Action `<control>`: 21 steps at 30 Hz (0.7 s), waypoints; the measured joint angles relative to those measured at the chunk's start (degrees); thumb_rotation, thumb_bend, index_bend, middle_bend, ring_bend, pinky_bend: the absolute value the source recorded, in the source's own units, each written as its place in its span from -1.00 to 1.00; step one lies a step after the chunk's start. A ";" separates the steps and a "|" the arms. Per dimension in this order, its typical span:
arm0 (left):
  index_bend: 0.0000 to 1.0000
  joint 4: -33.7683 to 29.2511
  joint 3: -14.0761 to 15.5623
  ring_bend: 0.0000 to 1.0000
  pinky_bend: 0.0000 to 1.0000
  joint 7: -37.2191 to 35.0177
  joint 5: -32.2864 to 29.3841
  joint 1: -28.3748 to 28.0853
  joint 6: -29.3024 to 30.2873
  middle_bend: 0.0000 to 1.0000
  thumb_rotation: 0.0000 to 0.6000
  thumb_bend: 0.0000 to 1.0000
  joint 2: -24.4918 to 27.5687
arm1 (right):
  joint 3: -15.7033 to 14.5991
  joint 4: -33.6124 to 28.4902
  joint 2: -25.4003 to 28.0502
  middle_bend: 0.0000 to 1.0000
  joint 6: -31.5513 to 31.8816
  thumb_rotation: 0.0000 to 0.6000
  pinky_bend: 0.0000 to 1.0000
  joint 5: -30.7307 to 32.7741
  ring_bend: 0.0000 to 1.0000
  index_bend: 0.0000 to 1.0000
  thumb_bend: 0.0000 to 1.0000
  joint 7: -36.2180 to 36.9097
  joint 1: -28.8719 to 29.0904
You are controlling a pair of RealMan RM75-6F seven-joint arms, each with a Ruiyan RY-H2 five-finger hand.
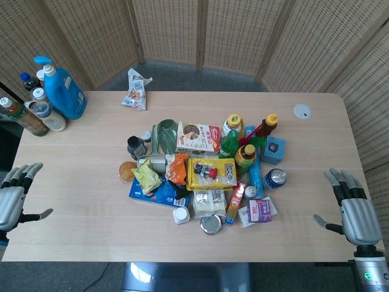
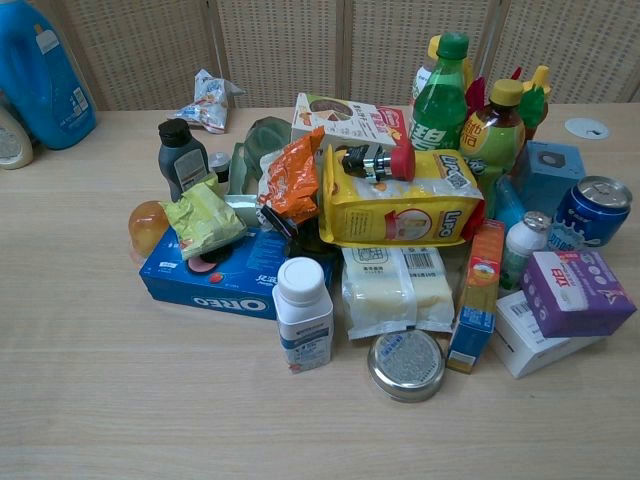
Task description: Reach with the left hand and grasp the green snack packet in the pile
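Note:
The green snack packet (image 1: 146, 179) (image 2: 203, 219) lies crumpled on the left side of the pile, resting on the blue Oreo box (image 1: 159, 193) (image 2: 225, 275) beside an orange packet (image 1: 177, 168) (image 2: 294, 180). My left hand (image 1: 13, 196) hovers at the table's left edge, fingers spread and empty, well left of the packet. My right hand (image 1: 351, 205) sits at the right edge, fingers also apart and holding nothing. Neither hand shows in the chest view.
The pile holds a yellow bag (image 1: 210, 173), bottles (image 1: 230, 143), a blue can (image 1: 275, 178), a white jar (image 1: 181, 215) and a round tin (image 1: 211, 224). Detergent bottles (image 1: 62, 90) stand at the back left. A lone wrapper (image 1: 135, 89) lies behind.

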 measured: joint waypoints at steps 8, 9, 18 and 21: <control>-0.99 0.74 -0.42 -1.00 -1.00 0.22 -0.65 -0.45 -0.87 -1.00 1.00 -1.00 -0.37 | -0.02 -0.09 -0.15 -1.00 -0.05 1.00 -1.00 0.04 -1.00 -1.00 -1.00 -0.36 0.05; -0.99 0.96 -0.53 -1.00 -1.00 0.34 -0.67 -0.75 -1.25 -1.00 1.00 -1.00 -0.49 | 0.01 -0.09 -0.15 -1.00 -0.02 1.00 -1.00 0.11 -1.00 -1.00 -1.00 -0.38 0.03; -0.96 2.54 -1.63 -1.00 -1.00 5.84 -0.26 -5.02 -5.51 -1.00 1.00 -1.00 -2.11 | 0.12 0.09 -0.20 -1.00 -0.30 1.00 -1.00 0.54 -1.00 -1.00 -1.00 -0.48 0.12; -0.96 3.05 -1.94 -1.00 -1.00 9.69 2.07 -7.68 -7.12 -1.00 1.00 -1.00 -2.75 | 0.22 0.05 -0.18 -1.00 -0.14 1.00 -1.00 0.54 -1.00 -1.00 -1.00 -0.44 0.12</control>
